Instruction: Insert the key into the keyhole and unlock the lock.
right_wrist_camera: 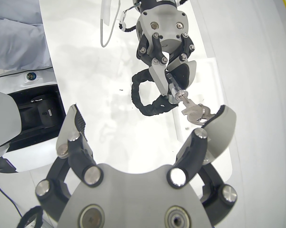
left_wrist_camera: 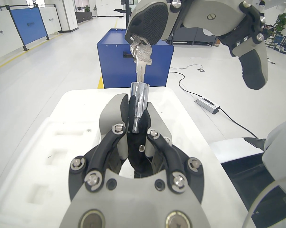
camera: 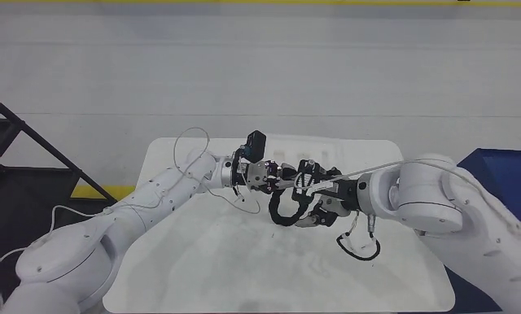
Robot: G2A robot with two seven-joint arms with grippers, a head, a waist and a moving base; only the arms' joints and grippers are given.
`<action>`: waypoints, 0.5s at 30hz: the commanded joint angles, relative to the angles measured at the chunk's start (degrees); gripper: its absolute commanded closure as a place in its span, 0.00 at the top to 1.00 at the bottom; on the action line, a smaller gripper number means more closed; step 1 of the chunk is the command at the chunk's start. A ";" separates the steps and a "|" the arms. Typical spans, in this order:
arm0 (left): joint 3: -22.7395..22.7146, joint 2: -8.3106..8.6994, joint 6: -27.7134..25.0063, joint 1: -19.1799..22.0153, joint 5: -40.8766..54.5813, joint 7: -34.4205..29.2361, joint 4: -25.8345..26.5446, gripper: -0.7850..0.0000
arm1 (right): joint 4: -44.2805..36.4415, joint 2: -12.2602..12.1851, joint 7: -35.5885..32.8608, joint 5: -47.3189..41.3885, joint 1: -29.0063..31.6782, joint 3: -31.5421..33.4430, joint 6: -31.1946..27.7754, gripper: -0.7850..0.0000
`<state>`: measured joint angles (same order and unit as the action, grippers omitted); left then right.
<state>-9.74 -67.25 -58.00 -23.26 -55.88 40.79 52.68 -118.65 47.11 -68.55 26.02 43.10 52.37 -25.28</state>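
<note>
My left gripper (left_wrist_camera: 136, 105) is shut on the lock (left_wrist_camera: 139, 105), a chrome cylinder with a black cable loop (right_wrist_camera: 138, 98) hanging from it, held above the white table (camera: 244, 265). The silver key (left_wrist_camera: 143, 55) sits with its blade in the keyhole (right_wrist_camera: 181, 94) and its head sticking out. My right gripper (right_wrist_camera: 147, 117) faces the lock and is open. One of its fingertips (right_wrist_camera: 222, 117) touches the key's head and ring, while the other stands far off. In the top view the left gripper (camera: 262, 174) and right gripper (camera: 313, 192) meet over the table's middle.
A white foam tray (left_wrist_camera: 38, 148) with several recesses lies on the table below the left gripper. A blue cabinet (left_wrist_camera: 114, 60) stands past the table's end. Cables and a power brick (left_wrist_camera: 208, 104) lie on the floor beside it.
</note>
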 commanded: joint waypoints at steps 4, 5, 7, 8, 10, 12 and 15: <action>0.00 0.02 0.00 0.09 -2.34 1.14 -0.04 0.00 | 0.35 -0.01 -1.54 0.60 -0.71 0.17 0.14 1.00; 0.00 0.07 0.00 0.08 -2.93 1.55 -0.07 0.00 | 0.46 -0.07 -1.84 0.86 -0.81 0.35 -0.38 1.00; 0.00 0.21 0.00 0.08 -4.00 2.43 -0.20 0.00 | 0.66 -0.21 -1.76 0.99 -0.85 0.90 -1.80 1.00; 0.00 0.29 0.00 0.09 -4.48 2.84 -0.30 0.00 | 0.85 -0.31 -1.63 1.19 -0.81 1.26 -2.82 1.00; 0.00 0.45 0.00 0.12 -5.86 3.30 -0.22 0.00 | 0.99 -0.54 -0.98 2.08 -0.72 2.02 -5.62 1.00; 0.00 0.63 0.00 -0.05 -7.50 3.38 0.29 0.00 | 1.40 -0.78 -0.32 3.22 -0.37 2.60 -8.40 1.00; 0.00 0.91 0.00 -0.31 -8.94 3.67 0.83 0.00 | 1.55 -1.07 0.83 4.88 0.06 2.76 -11.28 1.00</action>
<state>-9.74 -66.42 -58.00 -23.50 -64.52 44.34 53.38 -117.08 46.11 -68.14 30.38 43.07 55.19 -36.02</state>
